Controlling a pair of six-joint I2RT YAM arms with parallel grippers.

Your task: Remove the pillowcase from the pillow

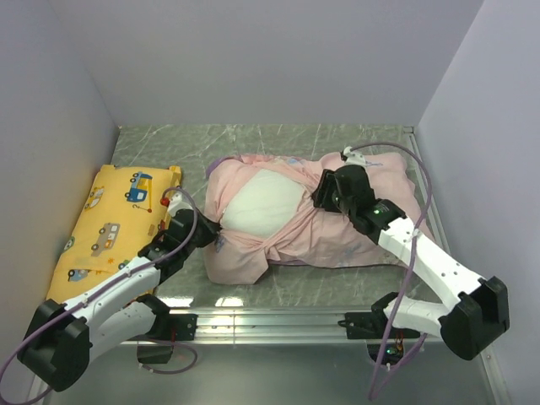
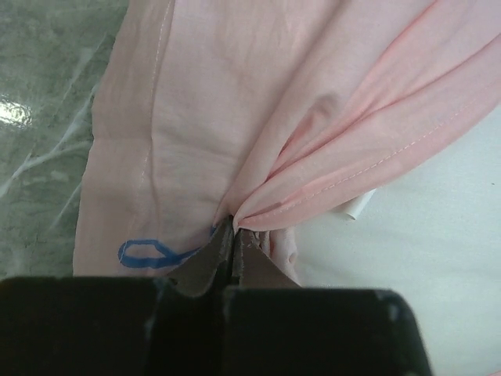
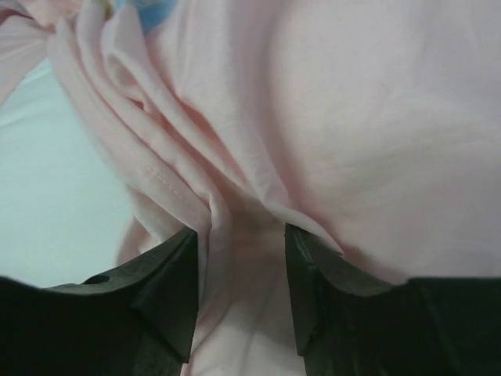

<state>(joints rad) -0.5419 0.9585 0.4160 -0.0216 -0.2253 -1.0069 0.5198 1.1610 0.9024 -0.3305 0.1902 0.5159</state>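
The pillowcase (image 1: 354, 240) lies mid-table with its pale pink inner side out and is peeled back from the white pillow (image 1: 261, 207), whose middle is bare. My left gripper (image 1: 218, 228) is at the pillow's left edge. In the left wrist view it (image 2: 232, 227) is shut on a gathered fold of the pillowcase (image 2: 196, 117), with the pillow (image 2: 438, 258) to the right. My right gripper (image 1: 319, 198) rests on the fabric right of the bare pillow. In the right wrist view it (image 3: 239, 235) is open, with folds of the pillowcase (image 3: 376, 117) between its jaws and the pillow (image 3: 55, 180) at the left.
A yellow cushion (image 1: 110, 224) printed with vehicles lies along the left wall, close beside my left arm. Grey walls enclose the green marbled table (image 1: 169, 143) on three sides. A metal rail (image 1: 278, 321) runs along the near edge.
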